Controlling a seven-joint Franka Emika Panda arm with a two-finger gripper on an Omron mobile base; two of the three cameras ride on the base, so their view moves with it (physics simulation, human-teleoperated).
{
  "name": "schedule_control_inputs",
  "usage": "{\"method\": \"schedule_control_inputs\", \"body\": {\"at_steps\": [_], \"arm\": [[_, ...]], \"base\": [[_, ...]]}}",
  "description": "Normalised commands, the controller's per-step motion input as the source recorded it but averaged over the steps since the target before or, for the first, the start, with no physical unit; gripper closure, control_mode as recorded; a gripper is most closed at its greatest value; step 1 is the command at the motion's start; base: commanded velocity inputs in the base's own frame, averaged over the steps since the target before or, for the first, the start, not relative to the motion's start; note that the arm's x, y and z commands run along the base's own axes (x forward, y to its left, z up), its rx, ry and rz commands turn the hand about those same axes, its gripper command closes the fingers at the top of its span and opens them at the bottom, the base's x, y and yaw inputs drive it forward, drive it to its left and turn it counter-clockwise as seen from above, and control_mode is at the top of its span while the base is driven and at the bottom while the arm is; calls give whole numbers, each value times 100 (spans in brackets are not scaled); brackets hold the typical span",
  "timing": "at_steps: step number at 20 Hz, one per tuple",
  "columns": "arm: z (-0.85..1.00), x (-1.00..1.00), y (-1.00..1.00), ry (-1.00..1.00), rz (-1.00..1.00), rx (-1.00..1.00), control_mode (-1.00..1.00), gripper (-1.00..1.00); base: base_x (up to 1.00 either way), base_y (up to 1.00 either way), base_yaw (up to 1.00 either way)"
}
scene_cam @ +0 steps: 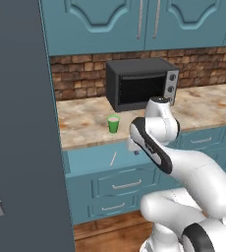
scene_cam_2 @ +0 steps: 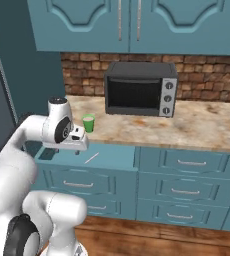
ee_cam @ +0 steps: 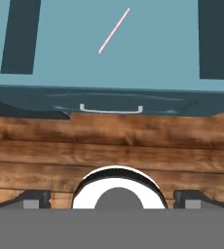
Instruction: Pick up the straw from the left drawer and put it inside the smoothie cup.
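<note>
**Hand view: straw lies diagonally in the open drawer**

We see the straw [ee_cam: 114,30] flat on the teal floor of the left drawer [ee_cam: 148,53], its long axis slanting from lower left to upper right in this view. We note the gripper [ee_cam: 112,198] with its fingers [ee_cam: 33,199] spread wide apart, holding nothing, above the wooden floor [ee_cam: 109,146]. In the left base view the straw [scene_cam: 113,158] lies nearly upright in the picture, below the smoothie cup [scene_cam: 113,124] on the counter [scene_cam: 85,128].
</note>
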Motion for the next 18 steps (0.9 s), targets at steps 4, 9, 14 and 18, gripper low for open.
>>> {"method": "schedule_control_inputs", "body": {"at_steps": [4,9,14,18], "arm": [[-58,33,0,0,0,0,-100,-100],[-60,43,0,0,0,0,-100,-100],[-29,43,2,0,0,0,-100,-100],[-22,38,4,0,-1,0,-100,-100]], "base": [[0,0,0],[0,0,0],[0,0,0],[0,0,0]]}}
